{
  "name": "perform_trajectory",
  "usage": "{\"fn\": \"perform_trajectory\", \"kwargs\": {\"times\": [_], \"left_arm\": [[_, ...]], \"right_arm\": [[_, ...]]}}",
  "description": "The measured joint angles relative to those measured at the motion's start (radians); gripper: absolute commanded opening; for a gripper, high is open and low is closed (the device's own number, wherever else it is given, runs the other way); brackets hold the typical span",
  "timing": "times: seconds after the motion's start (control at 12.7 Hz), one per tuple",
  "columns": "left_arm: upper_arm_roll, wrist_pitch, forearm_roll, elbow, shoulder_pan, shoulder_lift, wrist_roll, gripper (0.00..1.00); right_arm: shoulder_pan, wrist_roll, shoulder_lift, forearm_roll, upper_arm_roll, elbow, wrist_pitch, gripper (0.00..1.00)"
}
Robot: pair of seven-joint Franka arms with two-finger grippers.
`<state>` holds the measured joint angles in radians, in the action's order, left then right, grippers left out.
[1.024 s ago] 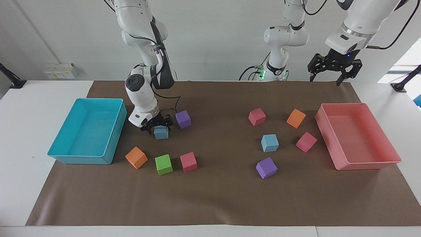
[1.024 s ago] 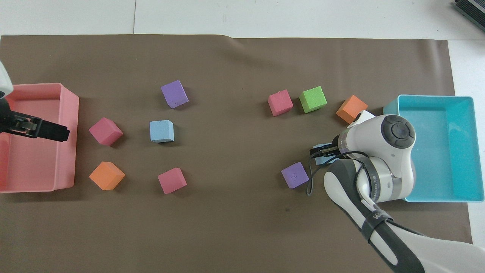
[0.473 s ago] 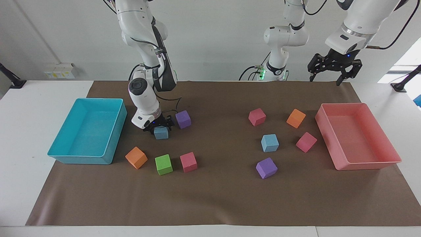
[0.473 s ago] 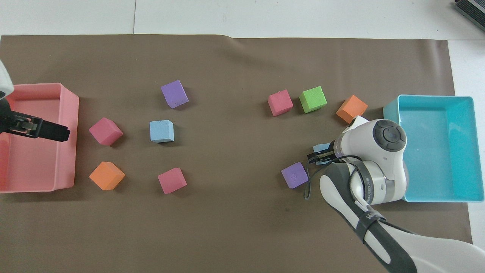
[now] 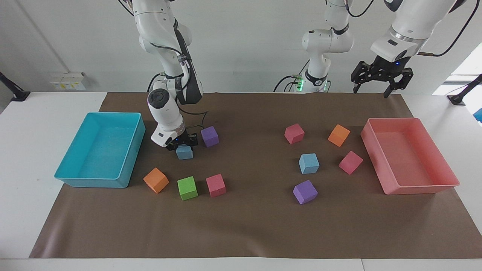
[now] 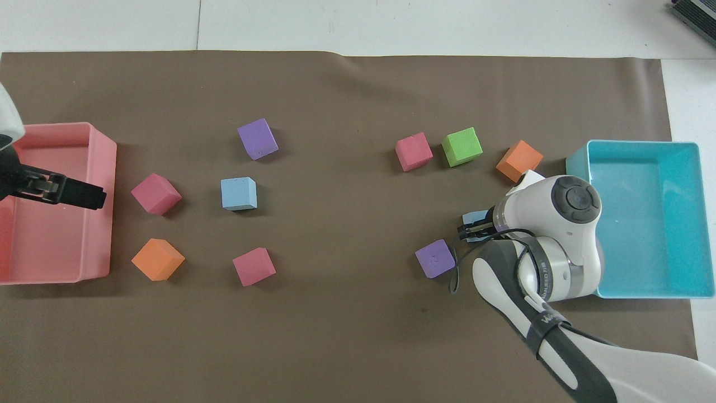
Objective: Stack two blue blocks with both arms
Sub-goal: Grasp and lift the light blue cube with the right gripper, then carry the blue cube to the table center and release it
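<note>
Nothing is stacked yet. The right gripper (image 5: pixel 183 146) is down around one blue block (image 5: pixel 184 152) beside the purple cube (image 5: pixel 209 136) — fingers either side, grip uncertain. The other blue block (image 5: pixel 309 163) lies apart, untouched. The left gripper (image 5: pixel 380 77) waits open above the pink tray (image 5: pixel 421 186).

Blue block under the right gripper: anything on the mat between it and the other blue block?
Nothing visible. The right gripper is down around one blue block, beside a purple block. The stretch of mat to the second blue block is bare. The left gripper waits high, near the pink tray.
</note>
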<state>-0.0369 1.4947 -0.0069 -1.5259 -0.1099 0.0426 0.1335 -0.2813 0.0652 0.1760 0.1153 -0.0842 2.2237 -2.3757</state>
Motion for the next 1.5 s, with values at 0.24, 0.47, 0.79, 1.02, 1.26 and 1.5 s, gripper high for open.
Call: {"fn": "perform_trajectory", "kwargs": {"times": [0.24, 0.47, 0.79, 1.02, 1.26, 1.5], "left_arm": [[-0.002, 0.000, 0.000, 0.000, 0.000, 0.000, -0.003, 1.00], [-0.003, 0.000, 0.000, 0.000, 0.000, 0.000, -0.004, 1.00], [-0.005, 0.003, 0.000, 0.000, 0.000, 0.000, -0.004, 1.00], [-0.006, 0.003, 0.000, 0.000, 0.000, 0.000, -0.004, 1.00], [-0.006, 0.003, 0.000, 0.000, 0.000, 0.000, -0.004, 1.00], [-0.006, 0.004, 0.000, 0.000, 0.000, 0.000, -0.004, 1.00]], "right_arm": [[0.002, 0.000, -0.034, 0.000, -0.005, -0.055, 0.066, 0.00], [0.006, 0.000, -0.119, 0.001, -0.008, -0.078, 0.165, 0.00], [0.031, -0.002, -0.175, 0.000, -0.010, -0.152, 0.316, 0.00], [0.013, -0.065, -0.150, -0.005, -0.003, -0.215, 0.341, 0.00], [-0.060, -0.194, -0.070, -0.006, 0.002, -0.343, 0.389, 0.00], [-0.133, -0.293, -0.005, -0.005, 0.005, -0.414, 0.390, 0.00]]}}
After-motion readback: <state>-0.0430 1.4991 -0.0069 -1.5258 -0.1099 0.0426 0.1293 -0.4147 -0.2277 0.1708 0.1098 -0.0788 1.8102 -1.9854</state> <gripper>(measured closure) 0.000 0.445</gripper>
